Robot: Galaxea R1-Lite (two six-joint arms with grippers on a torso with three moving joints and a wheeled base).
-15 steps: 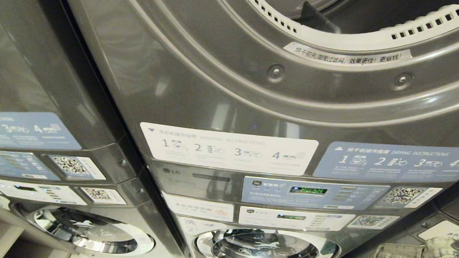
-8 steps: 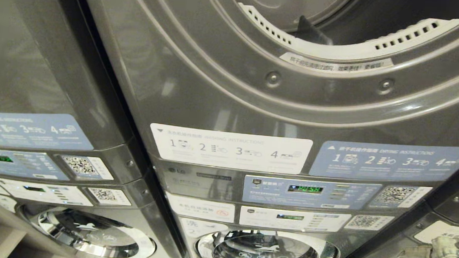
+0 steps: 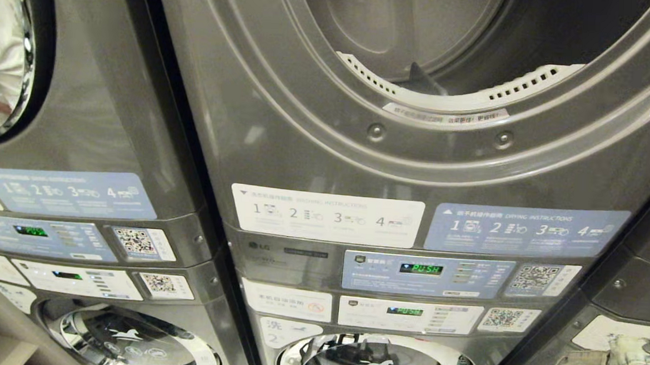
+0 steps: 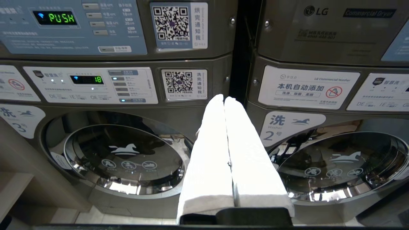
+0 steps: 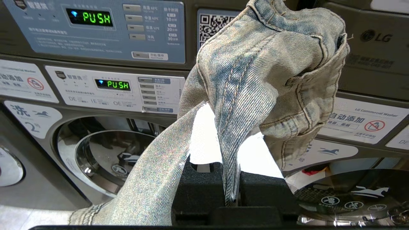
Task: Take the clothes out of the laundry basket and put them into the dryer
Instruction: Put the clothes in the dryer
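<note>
Your dryer (image 3: 395, 125) stands open ahead, its visible drum bare. The jeans (image 5: 265, 73) are clamped in your right gripper (image 5: 230, 179), in front of the control panels (image 5: 96, 32) at lower right. Your left gripper (image 4: 225, 99) is pressed closed, empty, facing the washer doors (image 4: 124, 156) below. A neighbouring stack (image 3: 74, 191) stands left.

I'm looking at a wall of stacked grey machines. Neighbouring stack (image 3: 99, 137) fills 9 o'clock, its porthole glass (image 3: 3, 54) at 10 o'clock reflecting someone in white. Third stack's corner (image 3: 631, 276) sits at 4 o'clock. Chrome washer doors (image 3: 127, 339) along 6 to 7 o'clock throw bright glare. Pale wooden shelf edge (image 4: 19, 188) and light floor tile (image 4: 105, 218) show low beside the washers in the left wrist view.
</note>
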